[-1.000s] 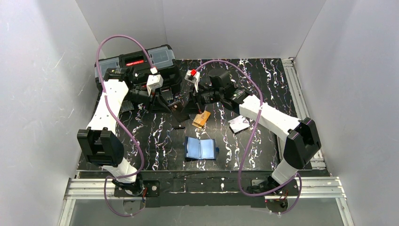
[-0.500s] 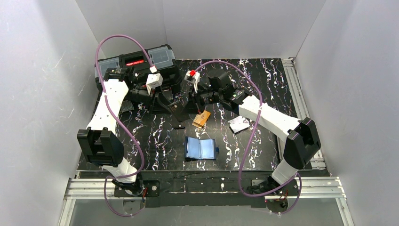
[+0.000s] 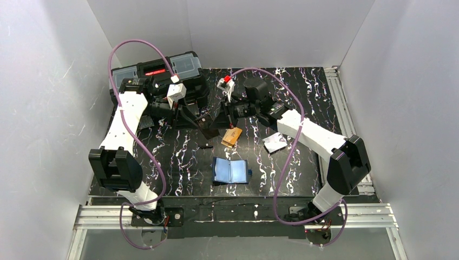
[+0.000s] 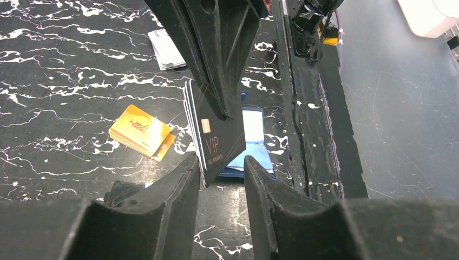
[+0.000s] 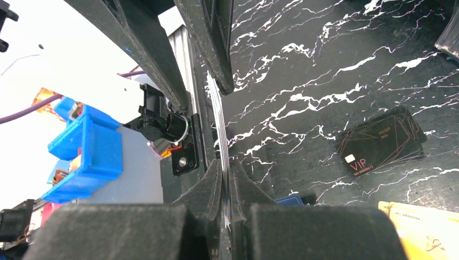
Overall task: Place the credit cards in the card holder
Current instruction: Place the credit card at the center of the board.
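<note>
A black, white-veined table (image 3: 303, 103) sits between grey walls. The left gripper (image 3: 199, 122) and right gripper (image 3: 217, 121) point at each other over the table's far middle, tips nearly meeting, with a dark card stack (image 3: 208, 129) between them; how the jaws stand cannot be told here. Behind the left gripper stands a black toolbox (image 3: 162, 67). Just nearer than the tips lie stacked orange-yellow cards (image 3: 231, 136), with a small dark flat thing (image 3: 204, 145) to their left. A whitish-grey card (image 3: 275, 142) lies just beside the right arm. The card holder (image 3: 231, 170) lies open near the front edge, light blue inside facing up, apart from all the cards
</note>
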Tool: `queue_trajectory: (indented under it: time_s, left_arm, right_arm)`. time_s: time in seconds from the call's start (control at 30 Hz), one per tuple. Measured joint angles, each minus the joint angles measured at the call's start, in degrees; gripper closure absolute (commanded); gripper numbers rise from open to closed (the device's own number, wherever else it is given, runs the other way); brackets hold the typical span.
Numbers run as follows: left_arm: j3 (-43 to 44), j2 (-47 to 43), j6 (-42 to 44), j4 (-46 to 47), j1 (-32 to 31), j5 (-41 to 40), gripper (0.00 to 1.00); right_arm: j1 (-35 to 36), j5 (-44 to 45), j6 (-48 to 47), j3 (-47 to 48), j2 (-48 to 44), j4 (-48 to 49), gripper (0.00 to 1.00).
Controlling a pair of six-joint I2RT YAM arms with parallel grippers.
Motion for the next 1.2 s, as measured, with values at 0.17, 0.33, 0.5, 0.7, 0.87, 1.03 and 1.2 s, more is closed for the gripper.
queue_trajectory:
  time_s: [0.17, 0.33, 0.5, 0.7, 0.87, 1.03, 1.2]
  left_arm:
    - [-0.74, 0.00, 0.02, 0.74, 0.02, 0.48, 0.69]
    - [-0.74, -0.17, -0.04, 0.87, 0.15, 0.66, 0.69]
    - [-0.76, -0.31, -0.04, 0.92, 0.28, 0.63, 0.69]
    - [-0.98, -0.31, -0.07, 1.07, 0.35, 0.07, 0.69]
    - [-1.36, -0.31, -0.13, 0.87, 0.35, -1.01, 0.70]
    - [-1.99, -0.31, -0.28, 0.35, 0.31, -1.14, 0.71]
    - [-3.02, -0.31, -1.22, -0.61, -0.07, -0.92, 0.50]
  right_arm:
    - [-0.79, -0.94, 2.78, -1.20, -0.24, 2.75, 0.99]
    - [-0.92, -0.98, 4.50, -1.75, -0.57, 4.46, 0.99]
    - [-1.18, -0.92, 5.92, -1.75, -0.57, 5.33, 0.99]
    - [-1.99, -0.37, 8.26, -1.75, -0.57, 7.48, 0.99]
    - [-2.78, 1.33, 9.84, -1.75, -0.57, 10.75, 0.99]
    - [-3.17, 2.80, 11.65, -1.75, -0.57, 14.84, 0.99]
    - [-3.26, 2.95, 12.68, -1.75, -0.55, 17.05, 0.99]
